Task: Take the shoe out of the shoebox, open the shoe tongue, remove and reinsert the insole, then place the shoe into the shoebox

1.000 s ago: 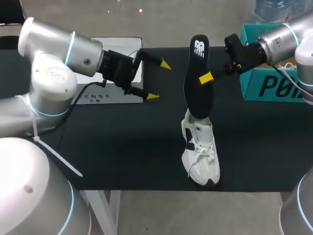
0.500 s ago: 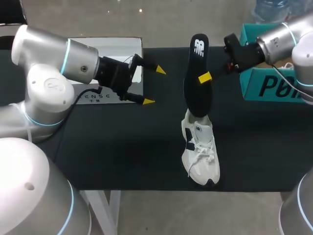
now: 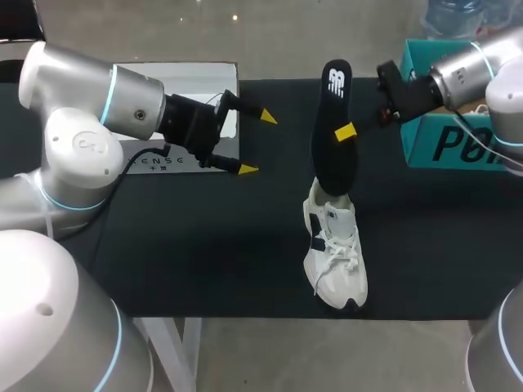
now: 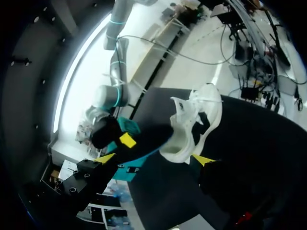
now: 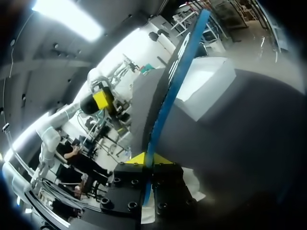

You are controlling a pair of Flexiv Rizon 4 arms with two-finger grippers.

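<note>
Head view, reinsertion step by the look of it: pinching the insole (image 3: 331,131) in the right gripper (image 3: 345,131) and standing it on end in the shoe (image 3: 333,253).

Working over the black table (image 3: 204,245), with the teal shoebox (image 3: 458,139) waiting at the right edge for the final placement. Resting the white shoe on its sole near the front edge, opening facing up, probably for easy entry. Clamping 2 yellow-tipped fingers on the insole's flat faces about midway along, likely for steering its lower end down into the collar. Hovering the left gripper (image 3: 257,143) spread wide and grasping nothing, well apart to the left, possibly waiting to brace the shoe.
</note>
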